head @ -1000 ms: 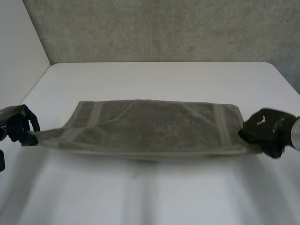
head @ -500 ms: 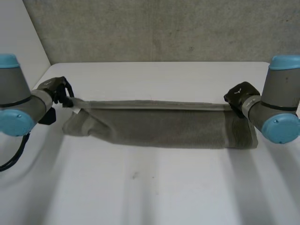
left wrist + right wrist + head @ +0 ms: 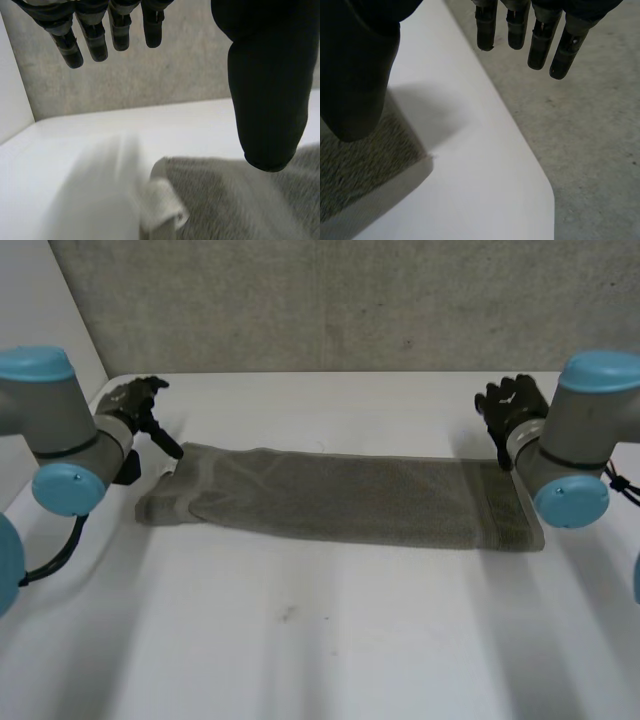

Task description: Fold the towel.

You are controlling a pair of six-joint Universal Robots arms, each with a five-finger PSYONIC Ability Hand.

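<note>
the white counter (image 3: 320,660) takes up most of the head view, with a grey concrete wall (image 3: 330,300) rising behind its far edge. the towel (image 3: 340,500) is a grey one lying flat on the far half of the counter, folded into a long narrow strip that runs from near the left edge to near the right edge. at its left end an upper layer lies folded over the lower one. at its right end a woven band crosses the strip.

the left arm (image 3: 50,430) comes in over the counter's left edge and the right arm (image 3: 580,440) over its right edge, each bent toward the far side.

the left hand (image 3: 135,400) hangs just above the towel's far left corner, wide and holding nothing. in the left wrist view its fingers (image 3: 95,35) are straight and well apart from the thumb (image 3: 267,100), with the towel (image 3: 235,200) below them and a white label sticking out at the corner.

the right hand (image 3: 510,405) hangs just above the towel's far right corner, near the counter's far right corner, also wide and holding nothing. in the right wrist view its fingers (image 3: 540,35) are straight and apart from the thumb (image 3: 355,75), clear of the towel (image 3: 355,165) lying under the thumb
</note>
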